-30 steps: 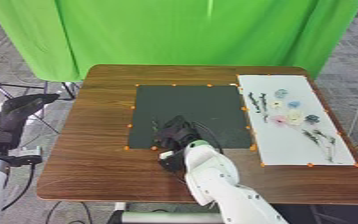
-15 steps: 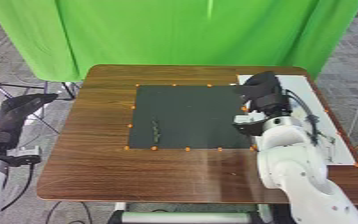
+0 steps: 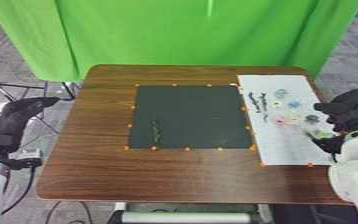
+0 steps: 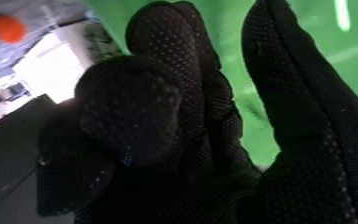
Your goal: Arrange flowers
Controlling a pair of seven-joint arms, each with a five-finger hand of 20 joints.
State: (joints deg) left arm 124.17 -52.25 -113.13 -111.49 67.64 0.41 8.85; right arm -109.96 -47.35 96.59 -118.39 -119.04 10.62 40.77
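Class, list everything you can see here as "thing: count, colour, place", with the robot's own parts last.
Table: one, brown, centre
Mat: one, dark, on the table
Sprig: one, dark green, mat's near left part
Sheet: one, white, right of the mat
Slender sprigs: two, dark, sheet's left side
Flower heads: six; blue tones, cream and pink; mid-sheet
Stems: count unclear, green, beside the right hand
Markers: many, orange, around mat and sheet
Backdrop: one, green, behind the table
Floor: one, grey, around the table
Right hand: one, black, sheet's right edge
Left hand: one, black, left of the table
Arms: two, white, near side
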